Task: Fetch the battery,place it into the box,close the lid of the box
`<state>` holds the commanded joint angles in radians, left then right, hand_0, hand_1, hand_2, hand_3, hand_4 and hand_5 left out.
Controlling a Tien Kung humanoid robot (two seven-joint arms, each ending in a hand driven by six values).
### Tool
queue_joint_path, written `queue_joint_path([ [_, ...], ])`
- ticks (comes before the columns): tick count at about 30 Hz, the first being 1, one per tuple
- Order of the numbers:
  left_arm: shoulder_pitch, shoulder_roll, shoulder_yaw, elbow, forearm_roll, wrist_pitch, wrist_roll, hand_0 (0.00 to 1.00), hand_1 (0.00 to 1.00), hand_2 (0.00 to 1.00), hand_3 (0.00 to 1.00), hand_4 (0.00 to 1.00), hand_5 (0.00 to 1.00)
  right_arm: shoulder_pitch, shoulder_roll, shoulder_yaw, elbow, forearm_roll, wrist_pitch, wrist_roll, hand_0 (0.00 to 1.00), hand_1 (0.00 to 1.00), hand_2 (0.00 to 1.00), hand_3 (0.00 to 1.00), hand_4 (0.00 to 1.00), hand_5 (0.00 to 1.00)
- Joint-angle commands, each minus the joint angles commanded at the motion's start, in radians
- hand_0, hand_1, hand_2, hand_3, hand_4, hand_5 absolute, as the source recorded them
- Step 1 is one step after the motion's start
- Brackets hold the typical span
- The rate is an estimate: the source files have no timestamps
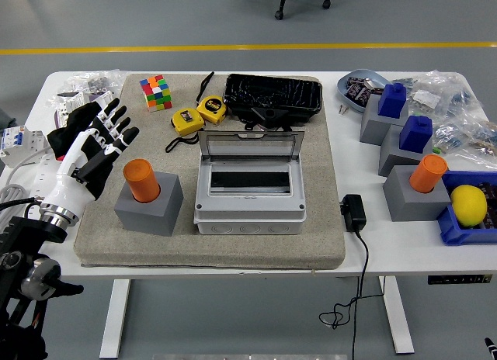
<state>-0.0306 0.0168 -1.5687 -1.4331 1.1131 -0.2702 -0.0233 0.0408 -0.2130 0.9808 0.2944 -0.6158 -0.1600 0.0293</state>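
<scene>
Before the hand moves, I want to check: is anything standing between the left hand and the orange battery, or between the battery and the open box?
Nothing visible. The left hand hovers open just left of the orange battery, which stands in a gray holder. The gray box sits directly right, lid up.

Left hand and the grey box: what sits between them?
In the head view, an orange cylinder standing in a grey block lies between the left hand and the open grey box, on the mat.
</scene>
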Motion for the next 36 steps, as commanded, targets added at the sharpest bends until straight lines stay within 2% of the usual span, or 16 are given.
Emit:
queue_joint_path([
  [7,0.014,-0.003,0.007,0.003,-0.005,-0.022,0.007,0.998,0.998,0.998,0.998,0.998,0.347,0.004,-0.002,-0.005,-0.001,0.003,-0.003,0.003,0.706,0.576,0.572,0.619,0.998,0.934],
  [15,0.020,-0.004,0.013,0.006,0.054,0.015,-0.011,0.998,0.998,0.998,0.998,0.998,0.326,0.005,0.000,-0.005,-0.003,0.014,-0.007,0.006,0.708,0.578,0.572,0.621,0.998,0.952],
  [16,0.021,-0.005,0.014,0.004,0.068,0.023,-0.012,0.998,0.998,0.998,0.998,0.998,0.184,0.005,0.000,-0.004,-0.003,0.015,-0.007,0.006,0.706,0.578,0.573,0.624,0.998,0.967],
  [21,0.021,-0.005,0.022,0.004,0.127,0.048,-0.020,0.998,0.998,0.998,0.998,0.998,0.184,0.008,-0.002,-0.006,-0.003,0.019,-0.006,0.007,0.706,0.578,0.573,0.624,0.998,0.967],
  [22,0.022,-0.005,0.025,0.005,0.132,0.047,-0.020,0.998,0.998,0.998,0.998,0.998,0.135,0.008,-0.002,-0.006,-0.003,0.019,-0.007,0.007,0.707,0.577,0.573,0.627,0.998,0.968],
  [29,0.033,-0.006,0.048,-0.005,0.158,0.055,-0.025,0.998,0.998,0.998,0.998,0.998,0.157,0.011,-0.002,-0.010,-0.006,0.024,-0.008,0.008,0.706,0.576,0.574,0.628,0.998,0.981],
  [34,0.037,-0.004,0.069,-0.001,0.169,0.078,-0.032,0.998,0.998,0.998,0.998,0.998,0.157,0.013,-0.004,-0.013,-0.008,0.031,-0.009,0.008,0.706,0.576,0.574,0.628,0.998,0.981],
  [35,0.037,-0.004,0.070,0.001,0.172,0.083,-0.034,0.998,0.998,0.998,0.998,0.998,0.054,0.013,-0.004,-0.013,-0.008,0.031,-0.009,0.008,0.704,0.576,0.573,0.628,0.998,0.997],
  [36,0.036,-0.004,0.073,0.004,0.177,0.091,-0.036,0.998,0.998,0.998,0.998,0.998,0.054,0.014,-0.004,-0.014,-0.008,0.033,-0.008,0.008,0.704,0.576,0.573,0.628,0.998,0.997],
])
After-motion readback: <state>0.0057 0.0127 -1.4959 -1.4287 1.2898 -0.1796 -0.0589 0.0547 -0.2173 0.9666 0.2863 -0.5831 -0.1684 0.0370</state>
